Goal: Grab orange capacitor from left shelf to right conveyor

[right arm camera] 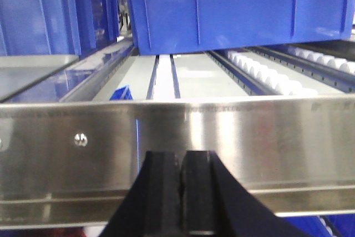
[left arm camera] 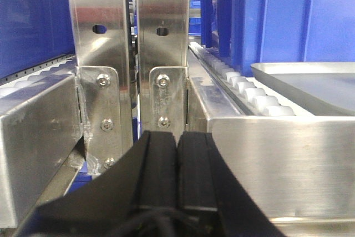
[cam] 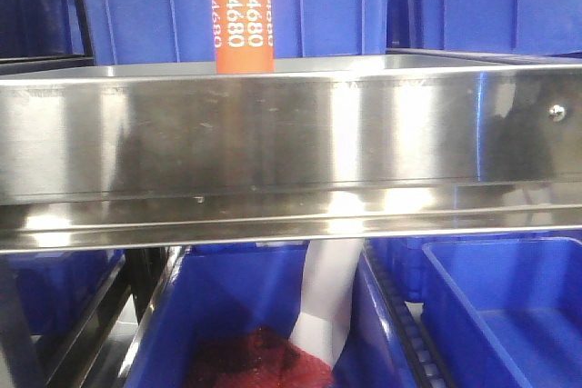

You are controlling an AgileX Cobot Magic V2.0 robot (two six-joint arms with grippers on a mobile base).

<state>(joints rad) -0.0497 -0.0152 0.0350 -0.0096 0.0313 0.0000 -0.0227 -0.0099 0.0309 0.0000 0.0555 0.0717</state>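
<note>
At twelve o'clock in the front view, behind the lip of the left shelf point(cam: 291, 134): orange capacitor point(cam: 242, 24), upright. Reads "4680" in white. Appears in neither wrist view. Left gripper point(left arm camera: 177, 176), right gripper point(right arm camera: 179, 198): fingers pressed together, empty.

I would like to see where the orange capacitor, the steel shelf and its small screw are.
orange capacitor point(cam: 242, 24), front view, on its printed side.
left shelf point(cam: 273, 134), front view, on the shiny front lip.
screw point(cam: 557, 112), front view, on its head, at the lip's right end.
</note>
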